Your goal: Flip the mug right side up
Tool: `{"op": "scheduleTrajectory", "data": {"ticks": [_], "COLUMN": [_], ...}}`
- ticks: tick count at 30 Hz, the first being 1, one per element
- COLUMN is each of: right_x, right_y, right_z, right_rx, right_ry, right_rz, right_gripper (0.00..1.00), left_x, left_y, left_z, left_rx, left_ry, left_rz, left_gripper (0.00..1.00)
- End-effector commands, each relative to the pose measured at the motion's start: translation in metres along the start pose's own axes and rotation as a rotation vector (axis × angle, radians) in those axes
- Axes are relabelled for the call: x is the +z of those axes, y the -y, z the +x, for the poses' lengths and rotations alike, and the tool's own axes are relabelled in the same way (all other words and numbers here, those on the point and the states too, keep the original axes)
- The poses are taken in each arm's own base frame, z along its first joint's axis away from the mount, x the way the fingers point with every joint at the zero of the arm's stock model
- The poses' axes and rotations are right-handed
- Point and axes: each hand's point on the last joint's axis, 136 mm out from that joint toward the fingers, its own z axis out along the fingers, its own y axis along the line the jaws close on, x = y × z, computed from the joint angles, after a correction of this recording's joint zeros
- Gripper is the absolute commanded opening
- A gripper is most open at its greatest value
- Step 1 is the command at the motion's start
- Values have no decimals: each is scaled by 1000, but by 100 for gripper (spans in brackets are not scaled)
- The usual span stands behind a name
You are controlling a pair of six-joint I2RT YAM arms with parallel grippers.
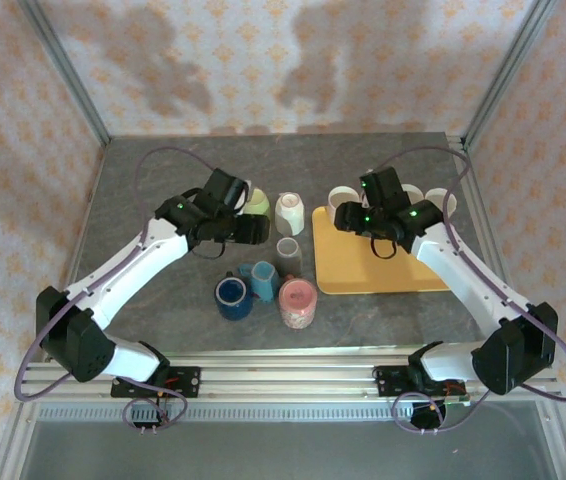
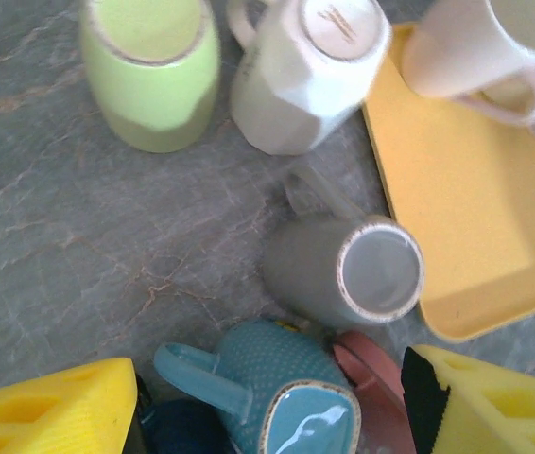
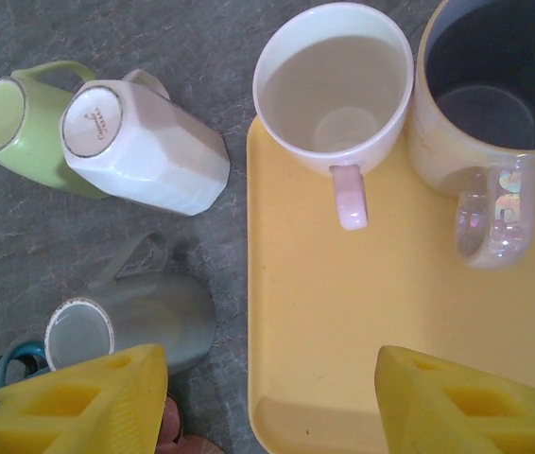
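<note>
Left of the yellow tray (image 1: pixel 383 272), a green mug (image 2: pixel 149 76), a white faceted mug (image 2: pixel 305 76), a grey mug (image 2: pixel 343 270) and a teal mug (image 2: pixel 282 392) stand bottom up on the table. My left gripper (image 2: pixel 272 416) hangs open over this cluster. The teal mug shows between its yellow fingers (image 2: pixel 50 411), untouched. In the top view the left gripper (image 1: pixel 251 230) sits between the green mug (image 1: pixel 255 200) and the grey mug (image 1: pixel 289 248). My right gripper (image 3: pixel 272 407) is open over the tray's left part (image 3: pixel 343 312), holding nothing.
A pale mug with a pink handle (image 3: pixel 336 90) and a cream mug with a dark inside (image 3: pixel 490 104) stand upright on the tray's far end. A dark blue mug (image 1: pixel 233 297) and a pink mug (image 1: pixel 298 303) crowd the teal one. Frame posts and patterned walls ring the table.
</note>
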Motion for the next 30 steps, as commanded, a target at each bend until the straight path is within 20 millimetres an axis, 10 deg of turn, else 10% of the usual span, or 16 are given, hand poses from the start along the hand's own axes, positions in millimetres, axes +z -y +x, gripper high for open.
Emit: {"op": "scheduleTrajectory", "data": {"ticks": [1,20,30], "right_x": [-5,9,10], "right_y": [2,-4,-1], "right_z": [-1,6,7], "right_rx": [4,-27,1], "right_ry": [14,-12,-20], "right_rz": [-12,-113,-163], "right_gripper": [60,59,59], "left_x": [-8,27,42], "left_y": [4,-56,-41], "left_z": [8,38,38], "left_rx": [259,1041,1203], "left_ry": [14,-143,-132], "left_rz": [41,125,261], "left_gripper": [75,73,72]}}
